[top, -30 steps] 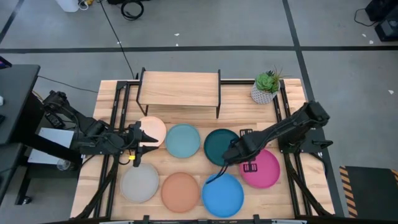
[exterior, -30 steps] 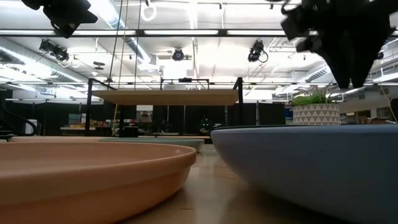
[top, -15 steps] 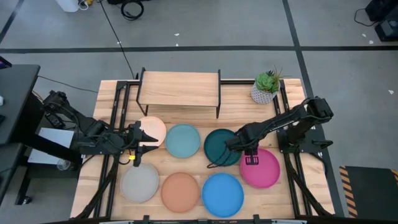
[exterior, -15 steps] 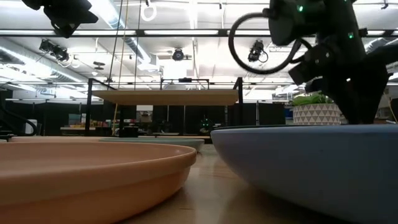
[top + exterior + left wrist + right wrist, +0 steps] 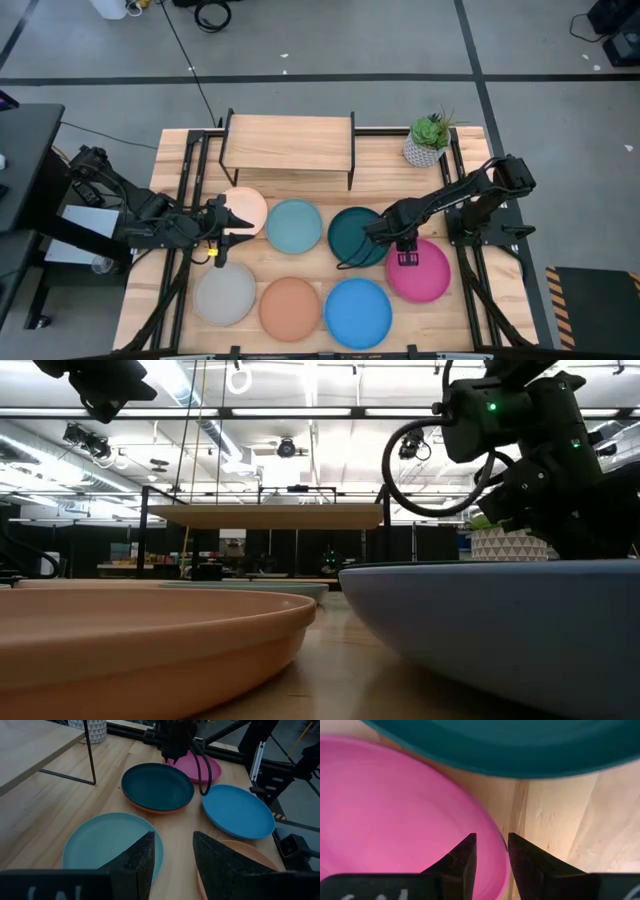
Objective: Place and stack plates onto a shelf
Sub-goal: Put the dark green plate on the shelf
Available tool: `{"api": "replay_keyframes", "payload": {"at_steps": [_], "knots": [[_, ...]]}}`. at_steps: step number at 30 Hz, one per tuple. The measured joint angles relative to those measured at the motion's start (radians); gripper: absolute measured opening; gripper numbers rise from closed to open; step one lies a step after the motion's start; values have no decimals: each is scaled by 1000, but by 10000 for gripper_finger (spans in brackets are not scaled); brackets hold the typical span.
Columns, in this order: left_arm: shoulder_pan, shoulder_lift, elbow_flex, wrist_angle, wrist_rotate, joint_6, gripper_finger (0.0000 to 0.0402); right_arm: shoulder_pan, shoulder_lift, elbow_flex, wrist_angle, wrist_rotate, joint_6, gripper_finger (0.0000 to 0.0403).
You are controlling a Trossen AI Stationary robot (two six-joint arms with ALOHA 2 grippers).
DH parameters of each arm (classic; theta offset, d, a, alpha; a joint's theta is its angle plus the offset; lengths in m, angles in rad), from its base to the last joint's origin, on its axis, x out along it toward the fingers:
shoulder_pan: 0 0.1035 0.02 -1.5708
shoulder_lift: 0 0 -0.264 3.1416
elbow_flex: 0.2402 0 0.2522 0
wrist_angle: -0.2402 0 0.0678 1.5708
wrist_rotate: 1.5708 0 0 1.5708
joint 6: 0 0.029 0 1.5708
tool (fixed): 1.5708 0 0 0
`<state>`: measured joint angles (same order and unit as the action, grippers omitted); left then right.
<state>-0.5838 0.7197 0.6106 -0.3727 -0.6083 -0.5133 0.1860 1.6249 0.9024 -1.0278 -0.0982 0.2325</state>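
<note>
The plates lie flat on the worktop (image 5: 180,150) in two rows in front of the shelf (image 5: 289,142), whose wooden top board carries nothing. In the row nearer the shelf are the cream plate (image 5: 245,211), the light blue plate (image 5: 294,226), the dark teal plate (image 5: 355,235), which sits on top of an orange plate (image 5: 150,809), and the magenta plate (image 5: 425,275). The other row holds the grey plate (image 5: 225,296), the terracotta plate (image 5: 290,307) and the bright blue plate (image 5: 357,312).

The right tool (image 5: 401,245) is low over the magenta plate's edge, on the side next to the dark teal plate. Its fingers (image 5: 462,857) stand a little apart, straddling that rim, though whether they touch it cannot be told.

The left tool (image 5: 222,222) hangs over the cream plate with its fingers (image 5: 137,862) spread and nothing between them.

A potted plant (image 5: 428,140) stands on the worktop just beside the shelf.
</note>
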Motion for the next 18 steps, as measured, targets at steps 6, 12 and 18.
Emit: {"api": "replay_keyframes", "payload": {"at_steps": [6, 12, 18], "knots": [[0, 0, 0, -2, 0, 0, 141, -1, 0, 0, 10, 0, 0, 118], [0, 0, 0, -6, 0, 0, 141, -1, 0, 0, 17, 1, 0, 107], [0, 0, 0, -6, 0, 0, 141, -1, 0, -8, 45, 1, -8, 78]]}}
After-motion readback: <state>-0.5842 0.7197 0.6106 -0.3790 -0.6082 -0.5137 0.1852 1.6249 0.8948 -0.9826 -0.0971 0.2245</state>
